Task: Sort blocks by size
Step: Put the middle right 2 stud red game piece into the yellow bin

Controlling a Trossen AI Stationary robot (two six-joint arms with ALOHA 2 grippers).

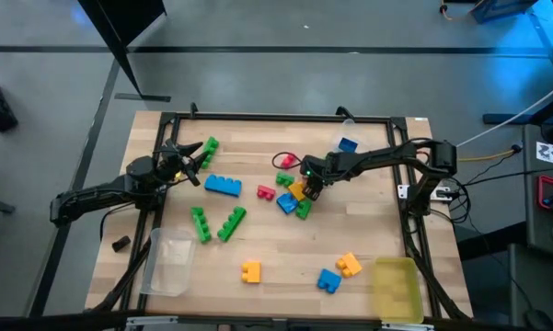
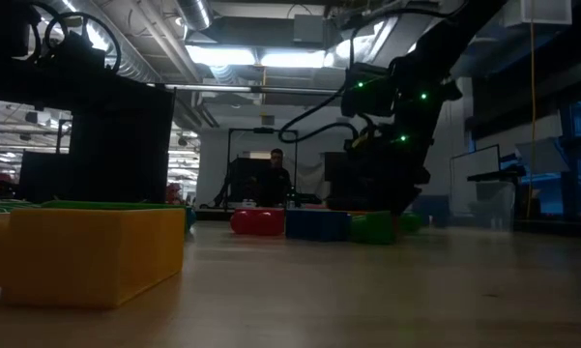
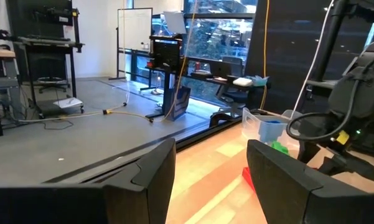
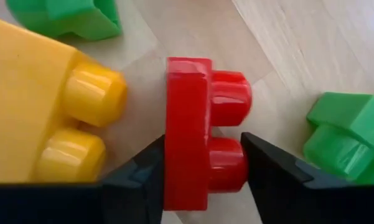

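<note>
Right wrist view: your right claw (image 4: 202,165) straddles a red block (image 4: 196,130), fingers touching it, yellow block (image 4: 37,112) at 9 o'clock; left claw (image 3: 211,171) open, empty.

Small block (image 4: 196,130) between right gripper's fingers (image 4: 274,180)
</note>
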